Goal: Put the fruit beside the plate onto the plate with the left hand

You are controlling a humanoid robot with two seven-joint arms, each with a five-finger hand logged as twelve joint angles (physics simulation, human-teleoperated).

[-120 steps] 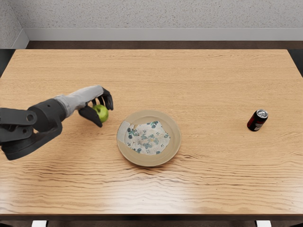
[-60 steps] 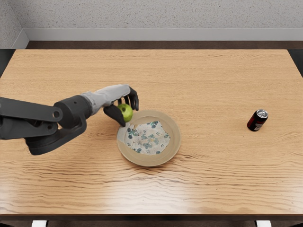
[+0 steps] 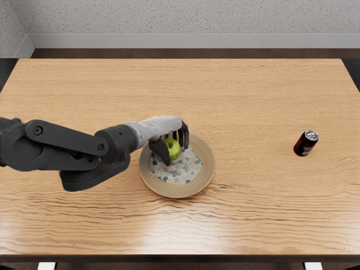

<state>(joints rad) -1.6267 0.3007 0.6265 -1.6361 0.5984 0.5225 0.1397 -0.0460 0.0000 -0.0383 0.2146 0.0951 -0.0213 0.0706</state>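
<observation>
A green apple [image 3: 173, 149] is held in my left hand [image 3: 170, 145], whose dark fingers curl around it from above and the side. The hand and apple are over the left-centre of the tan plate [image 3: 205, 169], which has a blue-green speckled middle. Whether the apple touches the plate surface I cannot tell. The left arm reaches in from the picture's left edge across the wooden table. The right arm does not show.
A dark red soda can [image 3: 305, 143] stands upright at the right side of the table, well away from the plate. The wooden table [image 3: 225, 95] spans the whole view, with its back edge near the wall.
My left hand has carried the apple rightwards, from the table left of the plate, past the rim, to over the plate's inner area. The arm has stretched further in.
</observation>
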